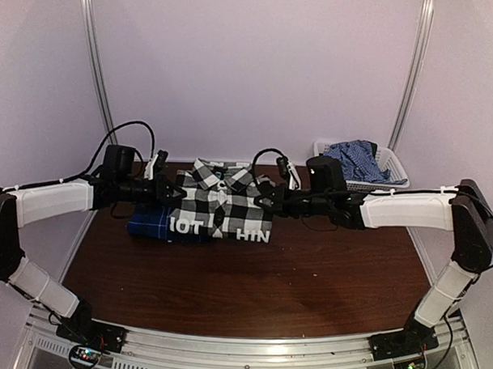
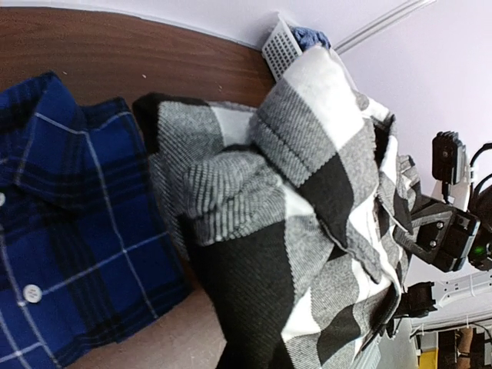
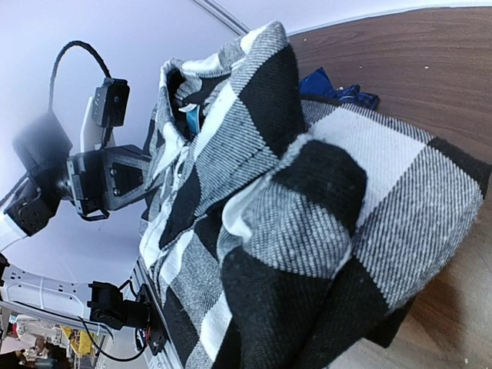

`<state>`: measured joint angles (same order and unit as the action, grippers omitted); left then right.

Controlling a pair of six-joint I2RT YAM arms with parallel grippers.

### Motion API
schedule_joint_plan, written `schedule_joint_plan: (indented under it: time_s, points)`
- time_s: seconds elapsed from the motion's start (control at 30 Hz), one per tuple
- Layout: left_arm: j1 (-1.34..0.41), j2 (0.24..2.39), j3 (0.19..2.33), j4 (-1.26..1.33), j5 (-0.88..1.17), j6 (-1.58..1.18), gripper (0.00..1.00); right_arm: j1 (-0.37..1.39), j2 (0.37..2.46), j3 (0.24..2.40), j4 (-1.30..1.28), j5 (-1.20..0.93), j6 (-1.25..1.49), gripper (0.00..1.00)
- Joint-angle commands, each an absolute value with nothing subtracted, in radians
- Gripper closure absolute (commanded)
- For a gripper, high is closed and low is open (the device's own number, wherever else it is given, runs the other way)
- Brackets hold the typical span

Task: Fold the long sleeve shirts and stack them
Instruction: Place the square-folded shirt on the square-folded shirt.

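The folded black-and-white checked long sleeve shirt (image 1: 221, 201), with white lettering along its near edge, hangs between my two grippers. My left gripper (image 1: 176, 192) is shut on its left side and my right gripper (image 1: 267, 200) on its right side. Bunched checked cloth (image 2: 307, 200) (image 3: 307, 231) fills both wrist views and hides the fingers. The folded dark blue plaid shirt (image 1: 152, 224) (image 2: 69, 231) lies on the table, sticking out to the left from under the checked one. A corner of it also shows in the right wrist view (image 3: 332, 87).
A white basket (image 1: 390, 175) holding crumpled blue cloth (image 1: 354, 158) stands at the back right corner of the brown table (image 1: 308, 276). White walls with metal rails close in the back and sides.
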<state>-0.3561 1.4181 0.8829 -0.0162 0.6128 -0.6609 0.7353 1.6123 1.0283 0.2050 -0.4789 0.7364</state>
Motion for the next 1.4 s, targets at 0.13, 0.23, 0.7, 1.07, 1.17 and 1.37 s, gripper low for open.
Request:
schedule_joint_plan:
  time_s: [0.13,0.23,0.7,1.07,1.17,1.37]
  points:
    - [-0.076,1.517,1.053,-0.275,0.588,-0.429,1.0,0.727,1.996,1.41,0.26,-0.556,0.774,1.0]
    - [0.0,1.551,1.068,-0.305,0.592,-0.404,1.0,0.73,2.126,1.554,0.274,-0.583,0.813,1.0]
    - [0.156,1.714,1.173,-0.37,0.51,-0.39,1.0,0.77,2.481,1.853,0.388,-0.619,0.948,1.0]
    - [0.17,1.789,1.158,-0.336,0.509,-0.41,1.0,0.751,2.555,1.906,0.397,-0.619,0.961,1.0]
    - [0.17,1.804,1.148,-0.325,0.528,-0.415,1.0,0.743,2.556,1.893,0.403,-0.617,0.96,1.0]
    - [0.17,1.805,1.137,-0.324,0.52,-0.422,0.85,0.717,2.551,1.871,0.394,-0.608,0.945,0.86]
